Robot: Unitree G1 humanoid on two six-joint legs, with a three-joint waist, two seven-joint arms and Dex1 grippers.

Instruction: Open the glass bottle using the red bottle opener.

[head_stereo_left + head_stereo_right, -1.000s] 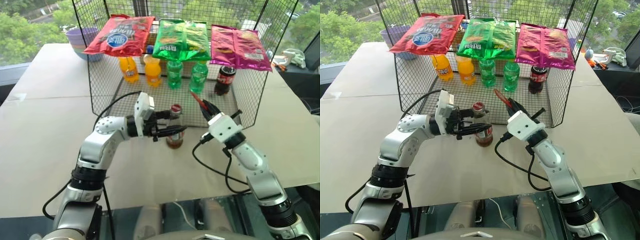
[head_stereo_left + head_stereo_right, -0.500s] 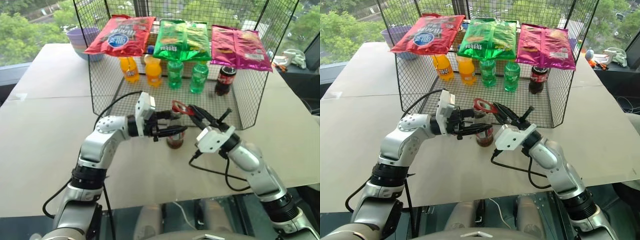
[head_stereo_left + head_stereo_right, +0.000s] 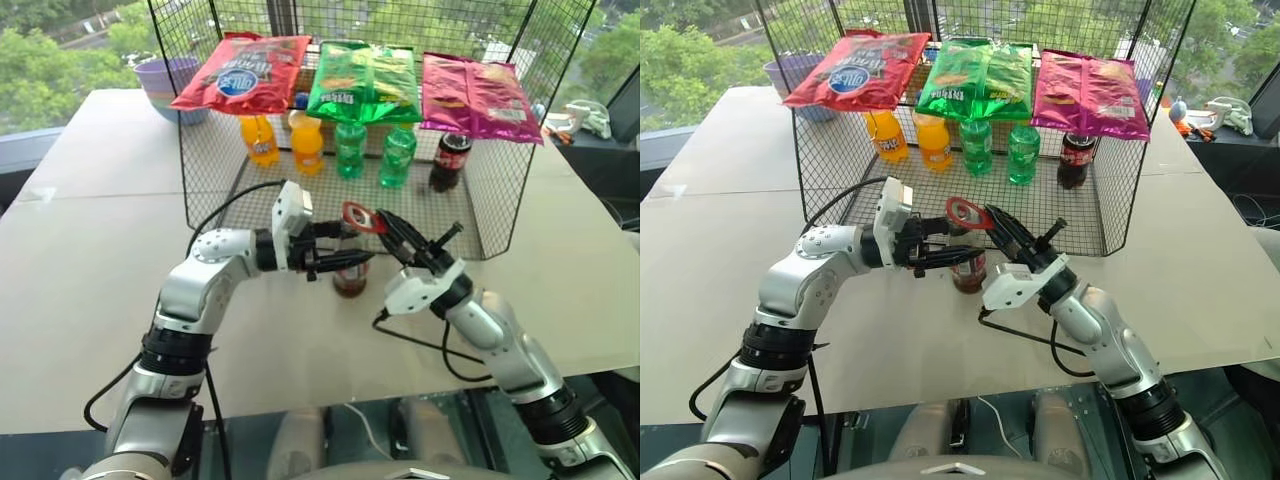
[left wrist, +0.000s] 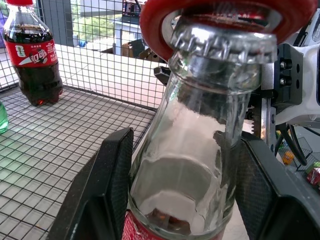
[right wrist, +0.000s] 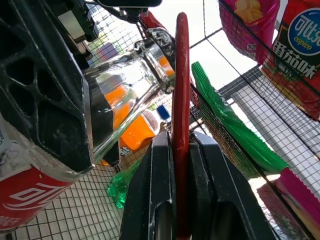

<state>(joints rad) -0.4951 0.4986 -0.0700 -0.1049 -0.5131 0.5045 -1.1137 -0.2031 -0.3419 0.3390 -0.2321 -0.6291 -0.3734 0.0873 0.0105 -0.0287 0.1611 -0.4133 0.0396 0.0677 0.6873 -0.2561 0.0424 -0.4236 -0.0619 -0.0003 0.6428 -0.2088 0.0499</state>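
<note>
The glass bottle (image 3: 350,276) stands upright on the table just in front of the wire basket. My left gripper (image 3: 343,259) comes in from the left, level, and is shut on the bottle below its neck. In the left wrist view its black fingers (image 4: 114,172) press on both sides of the clear glass (image 4: 197,150). My right gripper (image 3: 388,226) is shut on the handle of the red bottle opener (image 3: 357,217). The opener's ring (image 4: 162,20) sits over the crimped cap (image 4: 222,44). The right wrist view shows the opener (image 5: 181,75) edge-on between the fingers (image 5: 159,192).
The wire basket (image 3: 205,165) stands right behind the bottle, holding orange bottles (image 3: 305,143), green bottles (image 3: 349,148) and a cola bottle (image 3: 448,160). Chip bags (image 3: 362,80) lie on top of it. A purple bowl (image 3: 160,78) sits at the back left. A black cable (image 3: 430,345) trails on the table.
My right gripper moved left with the opener and rolled, bringing the ring from beside the bottle onto its cap. The left gripper and the bottle stayed still.
</note>
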